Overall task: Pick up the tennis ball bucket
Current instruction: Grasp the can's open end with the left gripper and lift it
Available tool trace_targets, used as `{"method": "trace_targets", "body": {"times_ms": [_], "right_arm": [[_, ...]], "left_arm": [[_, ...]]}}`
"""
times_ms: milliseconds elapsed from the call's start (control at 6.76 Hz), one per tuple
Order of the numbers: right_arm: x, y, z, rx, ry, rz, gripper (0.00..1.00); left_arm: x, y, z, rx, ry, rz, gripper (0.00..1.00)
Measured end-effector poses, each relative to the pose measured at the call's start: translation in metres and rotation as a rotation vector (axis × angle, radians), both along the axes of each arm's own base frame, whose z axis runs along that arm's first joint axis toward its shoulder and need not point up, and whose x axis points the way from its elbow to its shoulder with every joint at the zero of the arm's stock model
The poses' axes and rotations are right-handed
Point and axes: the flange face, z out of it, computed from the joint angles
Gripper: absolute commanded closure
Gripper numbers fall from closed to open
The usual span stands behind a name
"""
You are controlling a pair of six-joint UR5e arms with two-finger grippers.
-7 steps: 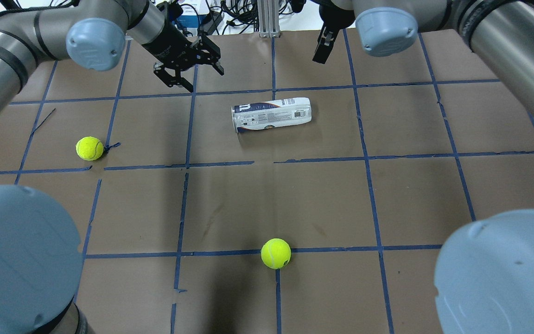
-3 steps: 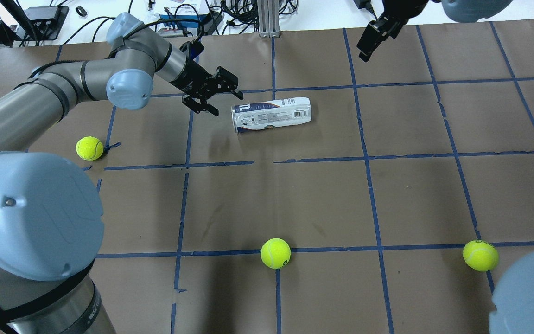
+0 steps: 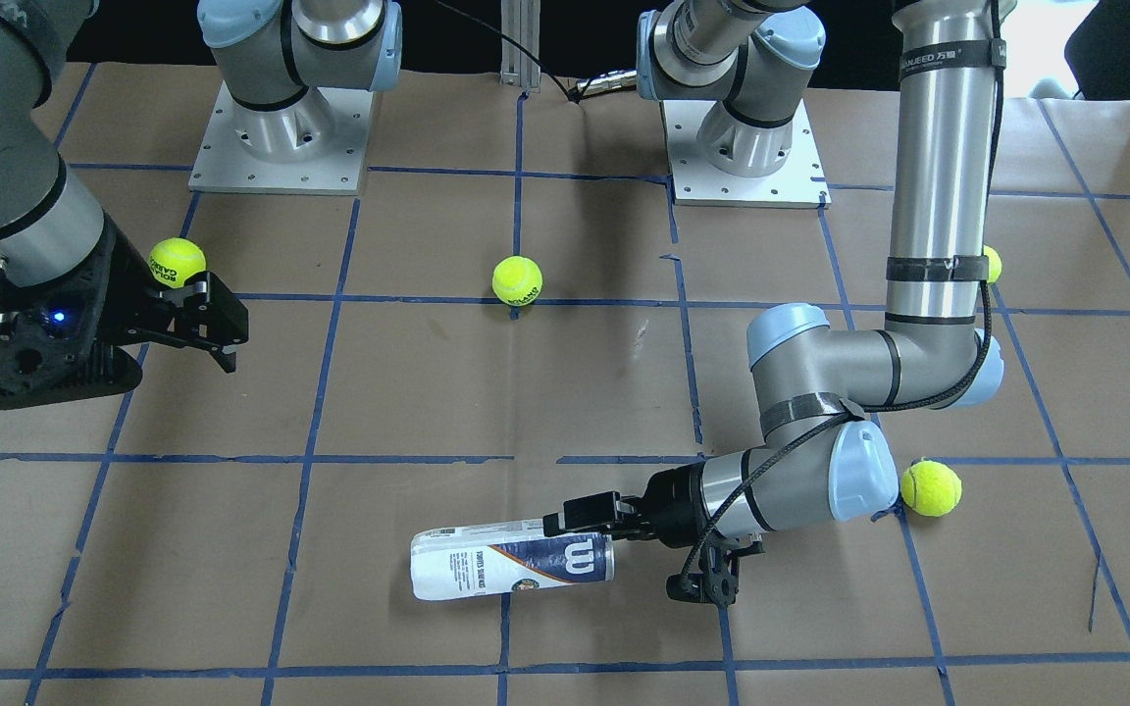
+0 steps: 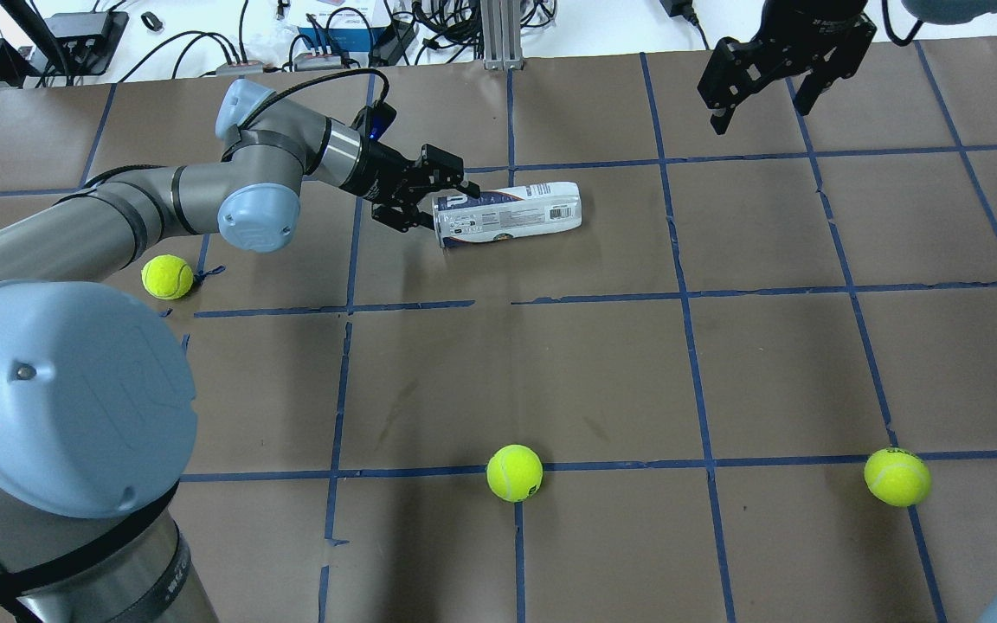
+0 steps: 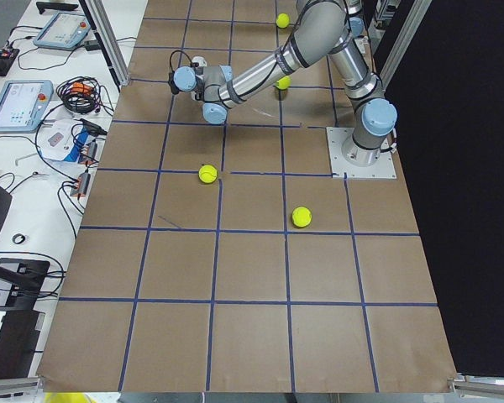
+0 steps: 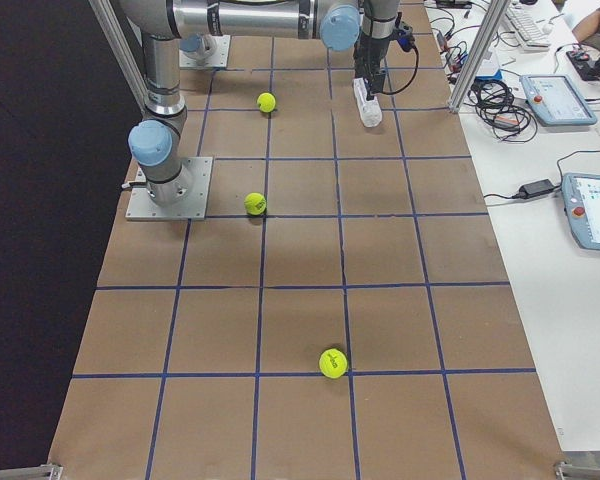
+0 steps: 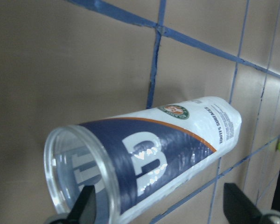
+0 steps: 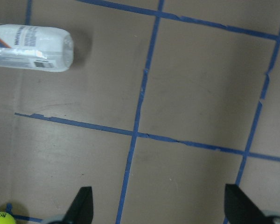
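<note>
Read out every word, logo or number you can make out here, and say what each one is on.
"W": tennis ball bucket, large white logo.
"TOUTES SURFACES": bucket's white end, seemingly.
"ROLAND GARROS": one tennis ball, partly legible.
Bucket's barcode and fine print: too small to read.
Left arm's label: blurred.

The tennis ball bucket (image 4: 507,214) is a slim clear plastic tube wrapped in a white and navy label. A large white "W" sits on the navy band, and small print and a barcode on the white part. It lies flat on its side on the brown table (image 4: 550,372), in the far middle, across 1 blue tape line (image 4: 511,121). Its open, rimmed mouth points toward the robot's left, its rounded closed end toward the right. Through the mouth the wall is see-through, and the "W" shows from behind.
</note>
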Motion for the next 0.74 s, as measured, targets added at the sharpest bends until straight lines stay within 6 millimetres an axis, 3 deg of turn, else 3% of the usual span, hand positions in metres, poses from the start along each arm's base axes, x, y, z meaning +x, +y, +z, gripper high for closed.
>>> {"method": "trace_targets", "body": {"times_ms": [148,296,444,740], "right_arm": [[0.003,0.008,0.001,0.022,0.05,-0.124,0.0],[0.016,0.015,0.0,0.037,0.078,-0.199,0.0],[0.032,0.021,-0.001,0.049,0.093,-0.234,0.0],[0.042,0.024,-0.004,0.057,0.089,-0.214,0.0]], "left_arm": [[-0.002,0.001,0.001,0.003,0.03,0.005,0.81],[-0.003,0.001,0.002,0.003,0.041,0.008,0.92],[-0.003,0.0,0.006,0.002,0.046,0.012,1.0],[-0.006,-0.004,0.028,-0.003,0.047,0.039,1.0]]}}
